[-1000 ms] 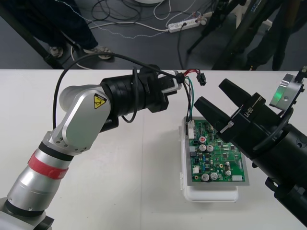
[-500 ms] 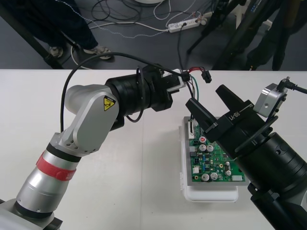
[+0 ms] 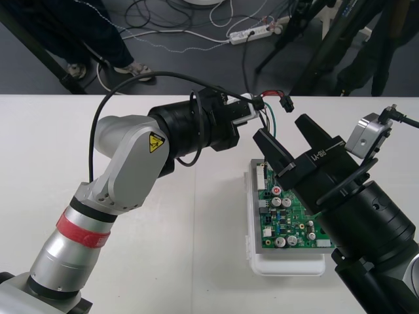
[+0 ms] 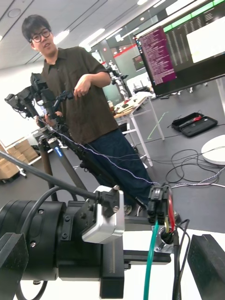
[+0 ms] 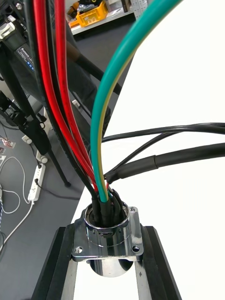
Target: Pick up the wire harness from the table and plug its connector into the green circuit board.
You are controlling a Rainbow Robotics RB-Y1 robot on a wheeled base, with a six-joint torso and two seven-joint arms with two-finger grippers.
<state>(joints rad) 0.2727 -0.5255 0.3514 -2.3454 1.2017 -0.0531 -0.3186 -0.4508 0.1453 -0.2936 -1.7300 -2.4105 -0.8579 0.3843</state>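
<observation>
My left gripper [image 3: 253, 113] hangs above the table behind the green circuit board [image 3: 292, 216]. It is shut on the harness's round metal socket [image 5: 108, 230], whose flange sits between the black fingers [image 5: 52, 268]. Red, black and green wires [image 5: 101, 140] lead out of the socket. The small black plug [image 3: 286, 104] hangs free in the air past the gripper, apart from the board. My right gripper [image 3: 290, 142] stands open over the board's far end, just below the plug. In the right wrist view the plug [image 4: 159, 205] and green wire [image 4: 151, 262] stand between its two fingers [image 4: 207, 265].
The board sits on a white base [image 3: 288, 265] at the table's right. Bare table [image 3: 196, 248] lies to the left of it. The left arm's black cable [image 3: 131, 82] loops above its links. Beyond the far edge is dark floor with a power strip [image 3: 252, 33].
The left gripper has carried the harness a little to the right. The right arm has turned a little, keeping its open fingers just below the plug.
</observation>
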